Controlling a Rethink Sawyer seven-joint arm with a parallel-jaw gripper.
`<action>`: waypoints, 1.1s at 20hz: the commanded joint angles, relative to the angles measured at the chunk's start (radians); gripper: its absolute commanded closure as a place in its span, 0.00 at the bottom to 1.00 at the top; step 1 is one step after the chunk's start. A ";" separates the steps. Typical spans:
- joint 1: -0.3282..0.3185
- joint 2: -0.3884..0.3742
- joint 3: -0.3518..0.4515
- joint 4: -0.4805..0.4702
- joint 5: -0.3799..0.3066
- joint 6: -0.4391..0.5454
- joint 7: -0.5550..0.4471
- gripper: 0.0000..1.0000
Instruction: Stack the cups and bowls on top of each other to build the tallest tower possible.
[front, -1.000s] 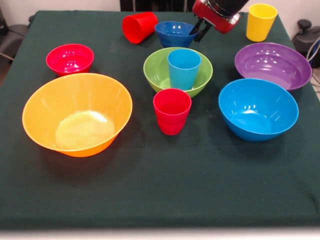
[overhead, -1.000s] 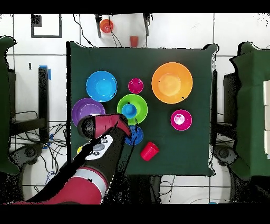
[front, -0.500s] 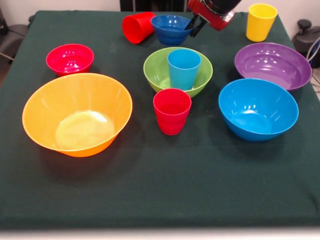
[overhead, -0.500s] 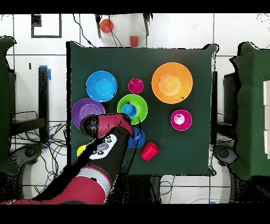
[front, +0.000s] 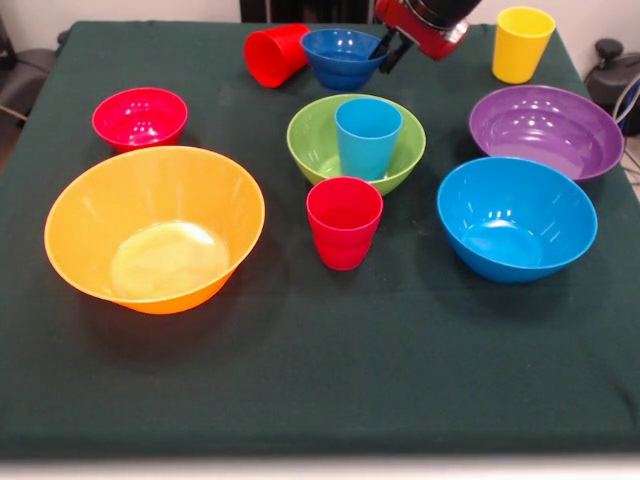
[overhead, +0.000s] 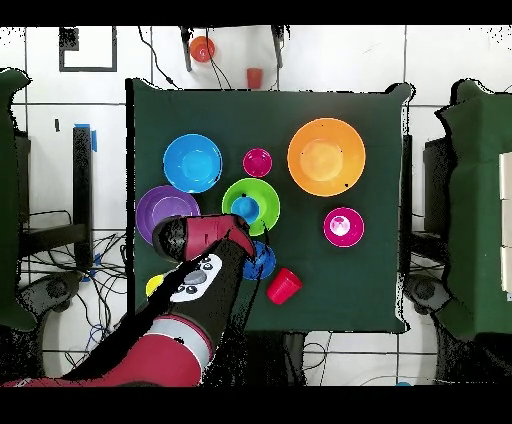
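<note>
since a second ago the small dark blue bowl (front: 344, 57) has shifted left and toward the far edge of the table (front: 320, 380), closing on the tipped red cup (front: 279, 52), with the gripper (front: 385, 50) pulled back toward the top of the front view alongside it. the gripper's dark fingers (front: 378, 46) straddle the bowl's right rim, clamped on it (one finger inside the bowl, one outside). the red arm (overhead: 190, 310) reaches in over the table's far side; from overhead it covers only the left edge of that bowl (overhead: 262, 262).

no tower stands yet, save one pairing: the light blue cup (front: 367, 137) sits upright inside the medium green bowl (front: 318, 140) at the middle of the table. an upright red cup (front: 344, 221) stands just in front of the green bowl, on the near side. the medium blue bowl (front: 515, 217) lies to the right, with the wide purple bowl (front: 546, 129) just behind it. the yellow cup (front: 522, 43) stands upright at the far right. on the left, the huge orange-yellow bowl (front: 155, 228) sits nearest the camera, the small red bowl (front: 140, 117) behind it. the tipped red cup lies on its side at the far edge, just left of the dark blue bowl.
</note>
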 joint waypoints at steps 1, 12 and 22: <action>-0.029 -0.018 0.098 -0.051 0.034 0.073 0.097 1.00; -0.053 -0.033 0.111 -0.110 0.032 0.148 0.073 1.00; -0.091 -0.052 0.129 -0.189 0.003 0.213 0.008 1.00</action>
